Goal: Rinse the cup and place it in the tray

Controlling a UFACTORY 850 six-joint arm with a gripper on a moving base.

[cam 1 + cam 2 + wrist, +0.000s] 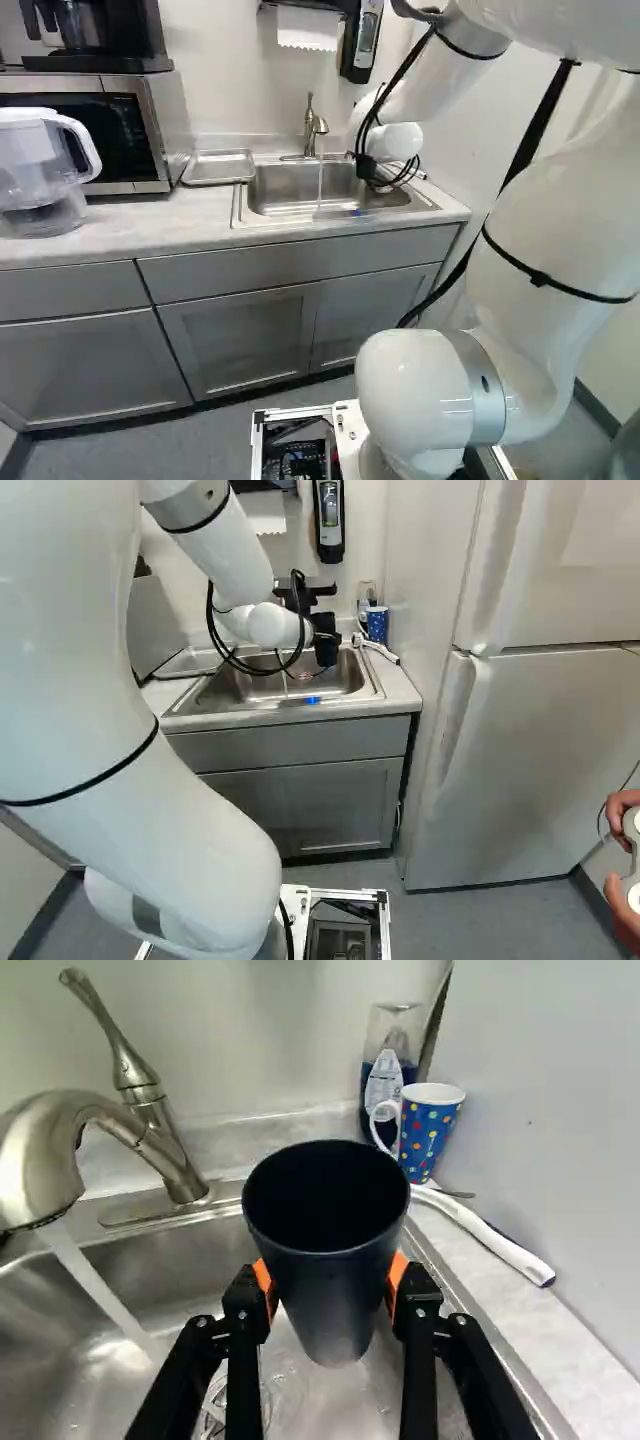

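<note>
Metal makes the tray (190,663) at the right base view's left; next, water (100,1285) runs into the sink (330,1395), over which my gripper (324,630) pinches the black cup (325,1260), mouth up; rightward I see a dotted mug (377,625).

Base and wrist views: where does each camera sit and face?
Left base view: behind the arm, left; faces the sink, slightly down; arm at right.
Right base view: behind, right; faces sink and refrigerator, slightly down; arm at left.
Wrist view: on the wrist, looking along the gripper, both fingers on the black cup.
Shared: sink, all three; dotted mug, right base, wrist.
</note>
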